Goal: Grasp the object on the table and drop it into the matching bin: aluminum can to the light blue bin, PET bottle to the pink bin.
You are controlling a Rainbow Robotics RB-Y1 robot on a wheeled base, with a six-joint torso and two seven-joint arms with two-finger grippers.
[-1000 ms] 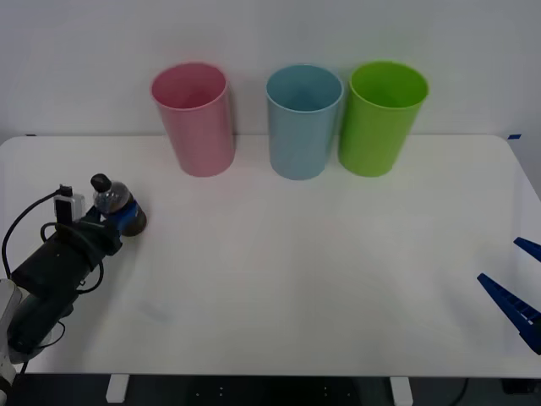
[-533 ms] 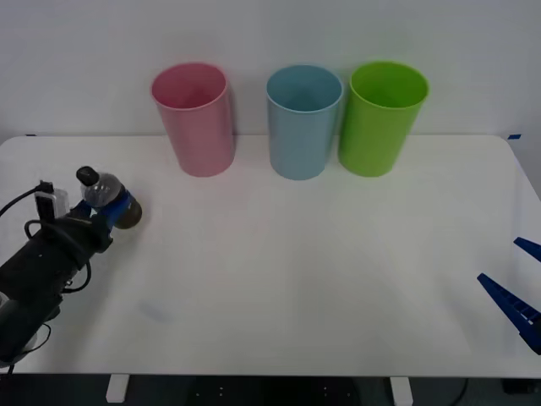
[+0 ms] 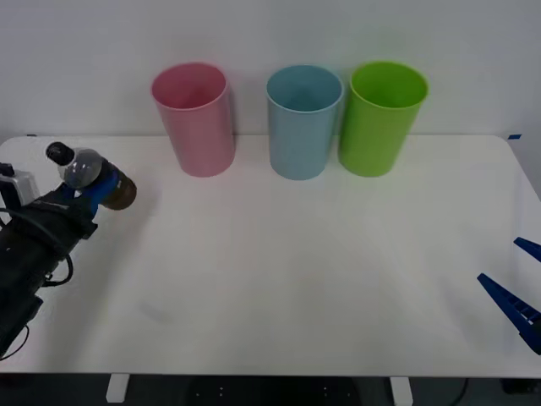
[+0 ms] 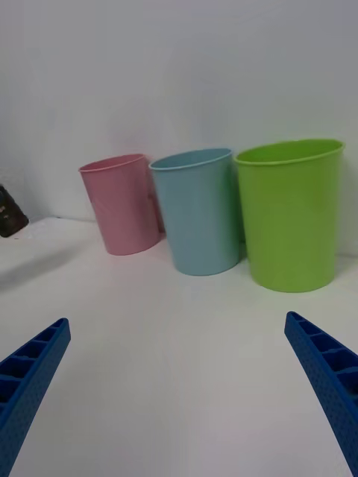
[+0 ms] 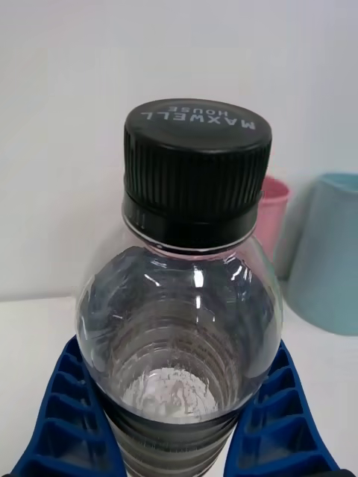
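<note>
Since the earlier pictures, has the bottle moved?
Yes. The bottle, held in the left claw, went almost straight up.

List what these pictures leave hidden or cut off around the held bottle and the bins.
- PET bottle: lower body and label cut off by the left wrist view's edge and covered by the left end effector.
- Pink bin: mostly behind the bottle's cap there.
- Right end effector: cut by the front view's edge.
- Bin bottoms: walls hide them.

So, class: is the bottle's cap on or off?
On. The black cap sits screwed on the PET bottle, which the left gripper holds above the table.
</note>
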